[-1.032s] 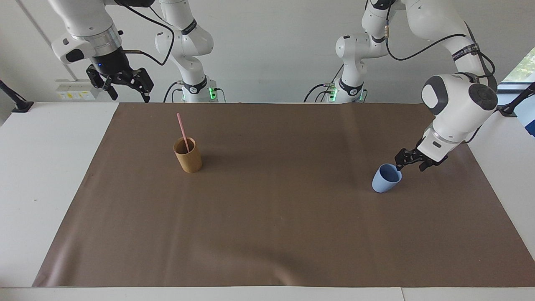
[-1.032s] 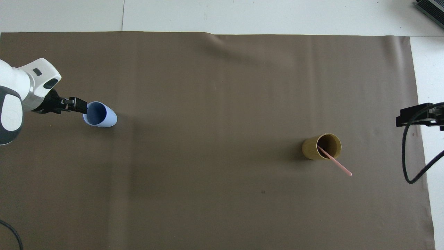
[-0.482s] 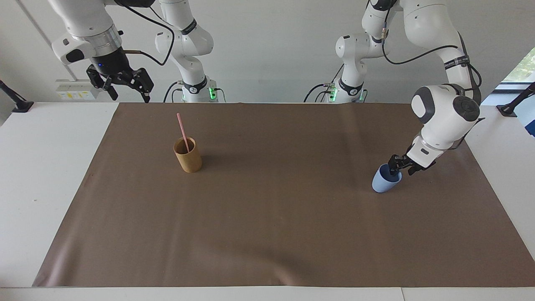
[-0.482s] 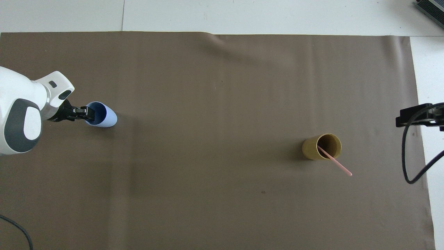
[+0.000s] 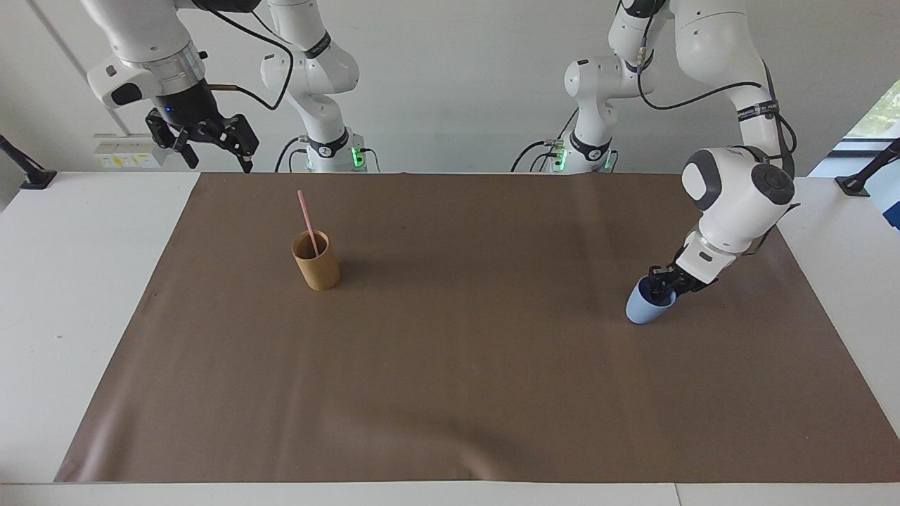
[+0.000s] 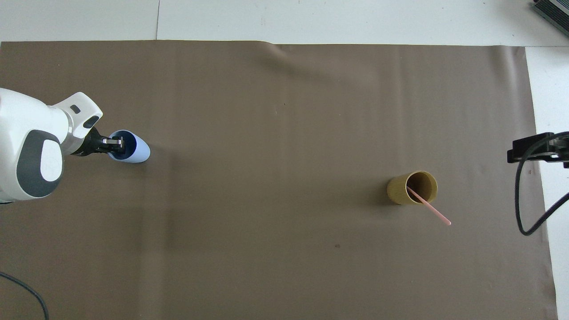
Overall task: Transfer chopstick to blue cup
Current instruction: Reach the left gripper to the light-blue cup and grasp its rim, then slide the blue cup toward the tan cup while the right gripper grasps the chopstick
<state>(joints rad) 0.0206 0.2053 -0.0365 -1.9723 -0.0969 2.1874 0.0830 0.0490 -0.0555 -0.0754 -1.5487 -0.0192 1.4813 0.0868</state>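
Note:
The blue cup [image 5: 641,309] stands on the brown mat toward the left arm's end of the table; it also shows in the overhead view [image 6: 139,151]. My left gripper [image 5: 661,287] is down at the cup's rim, its tip reaching into the mouth [image 6: 114,143]. The pale-pink chopstick [image 5: 306,214] leans in the tan-brown cup [image 5: 318,270] toward the right arm's end, its top sticking out over the rim [image 6: 433,211]. My right gripper [image 5: 216,160] is open and empty, and it waits high over the table's edge at the right arm's end.
A brown mat [image 5: 464,365] covers most of the white table. A black cable [image 6: 524,195] hangs from the right arm at the mat's edge. The tan-brown cup [image 6: 400,190] is the only other object on the mat.
My left gripper has moved from just beside the blue cup onto its rim and dipped into the mouth. The cup, the chopstick and the right arm have not moved.

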